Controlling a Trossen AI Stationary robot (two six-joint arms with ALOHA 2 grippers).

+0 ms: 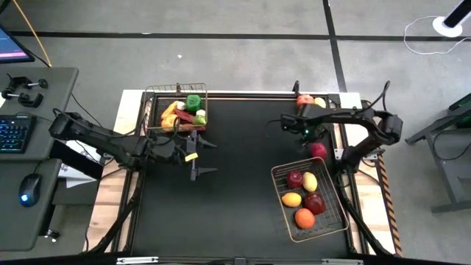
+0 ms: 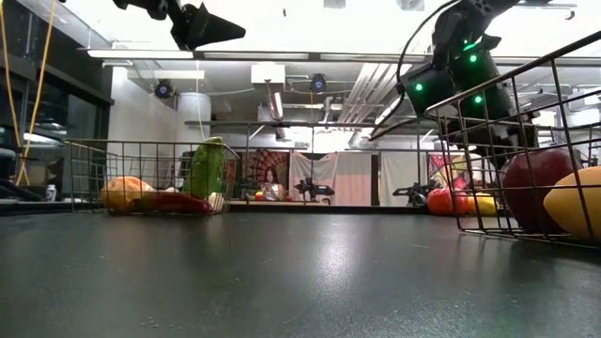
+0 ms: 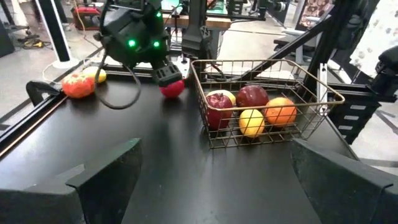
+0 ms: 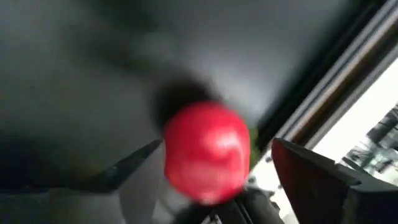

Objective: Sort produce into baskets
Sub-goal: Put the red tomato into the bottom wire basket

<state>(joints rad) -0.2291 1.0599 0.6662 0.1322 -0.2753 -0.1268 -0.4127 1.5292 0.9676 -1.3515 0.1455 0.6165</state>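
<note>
While the right arm works the fruit side, the black table (image 1: 235,162) is split by kind: the vegetable basket (image 1: 176,87) sits at the far left with a green pepper (image 1: 193,102) and orange pieces in it, and the fruit basket (image 3: 249,61) sits near right holding apples, lemons and an orange. That puts each basket under its own arm, so the arms need not cross. The middle of the mat is bare, plenty of swing room. The left gripper (image 1: 204,157) hangs spread wide just beside the vegetable basket, holding nothing, parked. The right gripper (image 4: 214,180) is over a red apple (image 4: 208,149) just outside the fruit basket's far rim; its fingers straddle it with a gap on one side, so released, not clamped. Watch that rim and the table's right edge close by. Two loose pieces (image 1: 305,100) wait at the far edge.
</note>
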